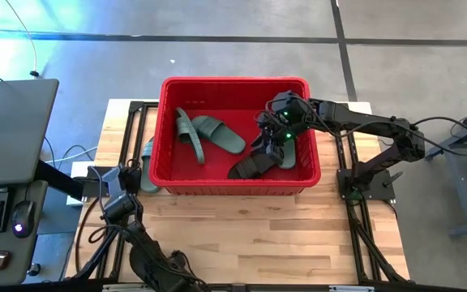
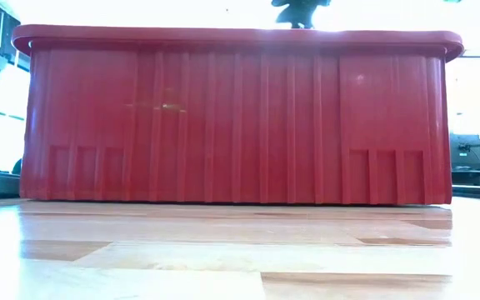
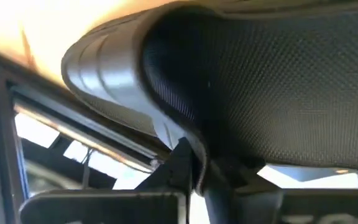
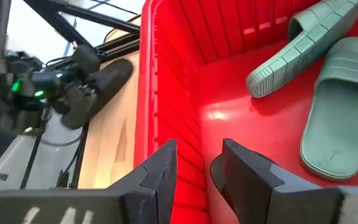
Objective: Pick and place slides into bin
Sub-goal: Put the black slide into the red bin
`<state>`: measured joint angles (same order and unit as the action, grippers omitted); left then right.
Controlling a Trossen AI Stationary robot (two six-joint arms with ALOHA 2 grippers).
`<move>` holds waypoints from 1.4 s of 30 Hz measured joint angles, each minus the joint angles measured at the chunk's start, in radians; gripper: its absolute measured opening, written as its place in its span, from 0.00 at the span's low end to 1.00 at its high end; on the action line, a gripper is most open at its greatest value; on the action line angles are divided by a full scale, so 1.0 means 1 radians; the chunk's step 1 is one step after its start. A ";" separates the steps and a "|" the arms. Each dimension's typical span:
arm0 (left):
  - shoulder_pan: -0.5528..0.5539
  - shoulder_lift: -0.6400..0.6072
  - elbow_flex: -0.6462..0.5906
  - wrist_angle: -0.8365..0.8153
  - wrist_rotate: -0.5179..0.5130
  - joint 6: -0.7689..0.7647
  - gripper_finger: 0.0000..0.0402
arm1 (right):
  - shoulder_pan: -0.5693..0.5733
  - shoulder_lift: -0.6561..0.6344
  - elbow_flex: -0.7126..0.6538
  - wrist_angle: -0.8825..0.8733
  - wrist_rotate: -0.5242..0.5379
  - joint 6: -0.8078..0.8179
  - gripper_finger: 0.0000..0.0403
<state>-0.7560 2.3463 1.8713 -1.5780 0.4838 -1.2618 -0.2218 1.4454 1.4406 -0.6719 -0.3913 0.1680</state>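
Note:
The red bin (image 1: pixel 167 130) stands on the far half of the wooden table and fills the low view (image 2: pixel 240 125). Inside lie two green slides (image 1: pixel 209 134), a black slide (image 1: pixel 251 165) and another green slide (image 1: pixel 289 154). One more green slide (image 1: pixel 147 162) lies outside the bin's left wall, at the table's left edge. My left gripper (image 1: pixel 134 173) is shut on another black slide, at the table's near left. My right gripper (image 1: pixel 274 134) hangs open over the bin's right half, and red bin wall and the bin's black slide show between its fingers (image 4: pixel 197 165). My left gripper pinches the rim of the slide's sole (image 3: pixel 180 134) between its two fingers, beside the ribbed strap (image 3: pixel 104 68). The fingers come slanting down from the table's near left. I cannot tell whether the slide rests on the table or is raised.
A black frame rail (image 1: pixel 133 122) runs along the table's left edge, close to the held slide. A grey desk (image 1: pixel 14 130) with a keyboard and a mouse stands left of the table. Bare wood (image 1: pixel 266 235) lies in front of the bin.

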 joint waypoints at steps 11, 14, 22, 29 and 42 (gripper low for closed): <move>0.072 -0.023 0.263 0.009 -0.254 -0.017 0.01 | -0.028 -0.028 0.000 0.138 -0.066 0.067 0.29; 0.095 -0.045 0.302 0.015 -0.377 -0.025 0.01 | -0.030 -0.055 0.000 0.170 -0.092 0.068 0.29; 0.182 -0.113 0.427 0.010 -0.776 0.140 0.00 | -0.029 -0.142 0.000 0.153 -0.099 0.041 0.29; 0.313 -0.206 0.466 0.045 -1.051 0.432 0.00 | -0.026 -0.228 0.000 0.145 -0.119 0.039 0.29; 0.632 -0.328 0.484 0.089 -1.267 1.060 0.00 | -0.028 -0.309 0.001 0.143 -0.132 -0.002 0.29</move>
<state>-0.1239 2.0181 2.3554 -1.4886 -0.7829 -0.2018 -0.2497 1.1366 1.4414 -0.5290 -0.5232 0.1660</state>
